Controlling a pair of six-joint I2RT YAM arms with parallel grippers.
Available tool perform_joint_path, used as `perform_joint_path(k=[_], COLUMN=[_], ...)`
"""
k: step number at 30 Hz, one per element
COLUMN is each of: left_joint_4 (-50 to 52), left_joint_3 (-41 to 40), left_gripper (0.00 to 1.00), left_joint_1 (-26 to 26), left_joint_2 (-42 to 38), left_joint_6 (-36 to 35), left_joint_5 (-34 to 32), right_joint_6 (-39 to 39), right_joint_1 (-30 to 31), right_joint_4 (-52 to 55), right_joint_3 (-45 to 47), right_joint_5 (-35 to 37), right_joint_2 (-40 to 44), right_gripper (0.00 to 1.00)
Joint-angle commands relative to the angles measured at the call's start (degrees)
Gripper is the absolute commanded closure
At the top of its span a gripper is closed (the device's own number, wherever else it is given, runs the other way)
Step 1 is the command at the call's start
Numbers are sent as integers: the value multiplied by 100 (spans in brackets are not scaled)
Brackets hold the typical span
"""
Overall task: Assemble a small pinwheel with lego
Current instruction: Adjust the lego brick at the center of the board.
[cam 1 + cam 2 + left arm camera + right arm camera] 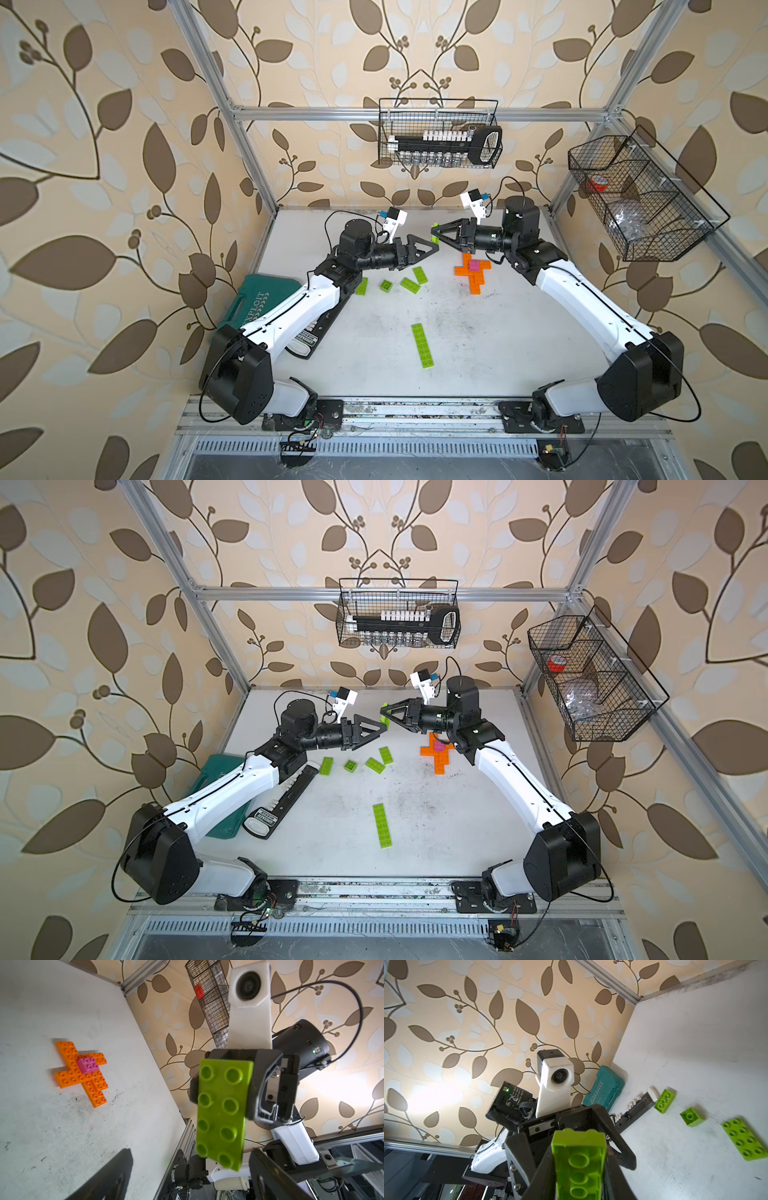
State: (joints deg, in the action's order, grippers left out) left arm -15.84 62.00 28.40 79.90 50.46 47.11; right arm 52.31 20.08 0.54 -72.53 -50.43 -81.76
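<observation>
lego: one lime-green brick (pixel 222 1113) is up in the air above the back of the worktop (pixel 478 353), pinched by its long edges at one end in the right gripper (pixel 437 233), whose jaws are closed on it. the left gripper (pixel 433 248) faces it tip to tip with its jaws spread wide and nothing in them. in the left wrist view the brick's free end hangs between the left fingers (pixel 116 1176), and no contact shows.

an orange cross (pixel 81 1072) of flat bricks lies on the worktop with a pink brick (pixel 87 1065) pressed on its centre. in the top right view the right arm partly covers it.

a small green square brick (pixel 386 285) lies in a loose row with three oblong green bricks (pixel 409 284) near the left arm. a long green strip (pixel 423 345) lies apart, nearer the front. a teal case (pixel 253 303) sits at the left edge.
</observation>
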Motion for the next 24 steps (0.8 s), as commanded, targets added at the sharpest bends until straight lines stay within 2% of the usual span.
perform_joint_path(k=[1, 6, 15, 17, 20, 21, 24], left_joint_4=[-661, -1097, -1547, -1736, -1966, -1959, -1950], left_joint_3=[278, 251, 130, 114, 91, 93, 93], left_gripper=[17, 36, 56, 56, 42, 40, 42], left_joint_1=[-37, -37, -29, -32, -27, -20, -28], left_joint_2=[-224, -214, -304, -300, -322, -338, -379], left_joint_6=[215, 563, 826, 967, 1098, 1098, 1114], left_joint_5=[331, 487, 621, 679, 777, 776, 773], right_joint_6=[339, 578, 737, 851, 1027, 1043, 1069], right_joint_1=[135, 190, 185, 172, 163, 163, 161], right_joint_4=[-473, -778, -1057, -1210, -1479, -1514, -1547], right_joint_3=[-161, -79, 21, 79, 105, 82, 34], right_joint_5=[-382, -455, -465, -422, -416, -423, -428], right_joint_2=[44, 49, 94, 122, 159, 164, 168], right_gripper=[76, 76, 76, 76, 76, 76, 76])
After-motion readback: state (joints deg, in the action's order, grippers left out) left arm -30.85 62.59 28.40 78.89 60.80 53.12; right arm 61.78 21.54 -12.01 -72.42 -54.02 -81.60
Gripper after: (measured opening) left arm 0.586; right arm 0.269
